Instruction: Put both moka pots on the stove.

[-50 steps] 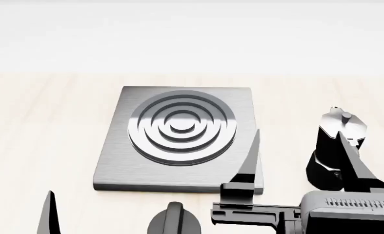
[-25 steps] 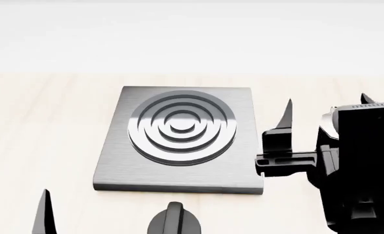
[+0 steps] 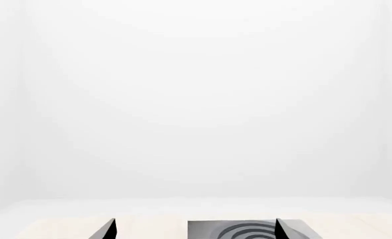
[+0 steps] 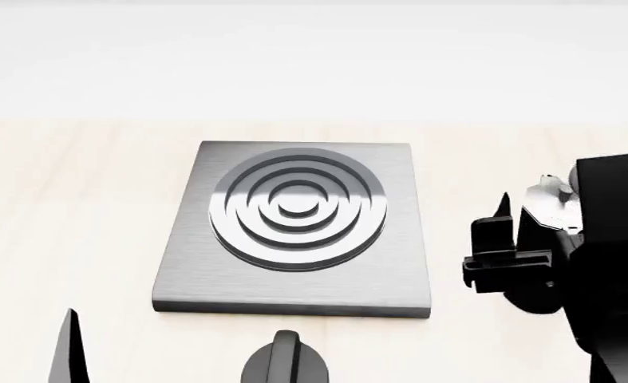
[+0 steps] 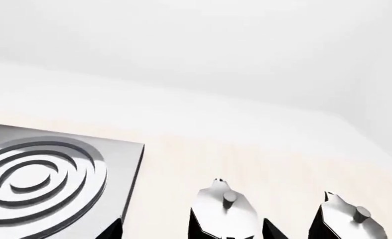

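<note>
nothing is on the stove (image 4: 292, 227) yet; its ring burner is bare, so as i read it both placements are left to do. the stove sits in the middle of the worktop (image 4: 80, 199), a little toward the far edge.

both pots stand side by side on the worktop to the right of the stove, toward the right edge. in my right wrist view the nearer pot (image 5: 223, 209) is just beside the stove's right edge and the second pot (image 5: 345, 219) stands farther out, apart from the first. in the head view only part of one pot shows, since my right arm covers the rest.

my right gripper (image 5: 192, 230) is spread wide, with the nearer pot sitting between the two finger tips at the frame's bottom. i can't tell whether either finger touches it. i'd judge i'm lined up to take this pot first.

my left gripper (image 3: 196, 230) is spread too and holds nothing, hanging near the front edge. the black knob (image 4: 284, 363) sits at the front edge, below the stove.
</note>
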Motion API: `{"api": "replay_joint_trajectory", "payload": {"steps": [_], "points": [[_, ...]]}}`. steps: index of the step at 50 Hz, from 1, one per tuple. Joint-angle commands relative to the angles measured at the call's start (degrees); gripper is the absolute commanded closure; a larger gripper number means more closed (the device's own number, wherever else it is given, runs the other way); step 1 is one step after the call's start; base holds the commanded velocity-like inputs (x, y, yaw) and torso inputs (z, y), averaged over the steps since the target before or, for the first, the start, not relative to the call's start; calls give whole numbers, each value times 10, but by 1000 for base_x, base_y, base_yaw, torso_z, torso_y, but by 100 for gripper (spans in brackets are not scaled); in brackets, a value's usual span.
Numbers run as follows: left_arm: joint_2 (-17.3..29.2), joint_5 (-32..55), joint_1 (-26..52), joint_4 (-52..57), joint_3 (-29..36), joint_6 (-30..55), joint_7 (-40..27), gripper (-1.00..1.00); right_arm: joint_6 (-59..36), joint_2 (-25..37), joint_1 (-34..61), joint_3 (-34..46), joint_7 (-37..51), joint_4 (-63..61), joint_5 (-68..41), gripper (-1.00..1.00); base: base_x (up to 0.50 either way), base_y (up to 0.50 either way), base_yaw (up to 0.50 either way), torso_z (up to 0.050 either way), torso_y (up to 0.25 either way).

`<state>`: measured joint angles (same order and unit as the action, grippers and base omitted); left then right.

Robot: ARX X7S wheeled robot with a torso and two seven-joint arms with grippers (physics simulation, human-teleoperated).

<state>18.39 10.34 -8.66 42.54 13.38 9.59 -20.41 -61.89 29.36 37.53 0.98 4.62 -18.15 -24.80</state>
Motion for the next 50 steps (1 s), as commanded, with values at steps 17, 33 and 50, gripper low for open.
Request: {"api": "replay_joint_trajectory", "payload": {"steps": [17,33,50], "points": [[8,8,1,0,-2,-3,-10,-100,30,7,37,45,-28,149,25,-100,0,0,0,0,0],[12,10,3,-1,1,-3,-13,-100,32,15,43,59,-43,194,29,-100,0,0,0,0,0],[14,8,3,-8,7,-9,-16,-100,89,2,69,87,-69,307,48,-100,0,0,0,0,0]]}}
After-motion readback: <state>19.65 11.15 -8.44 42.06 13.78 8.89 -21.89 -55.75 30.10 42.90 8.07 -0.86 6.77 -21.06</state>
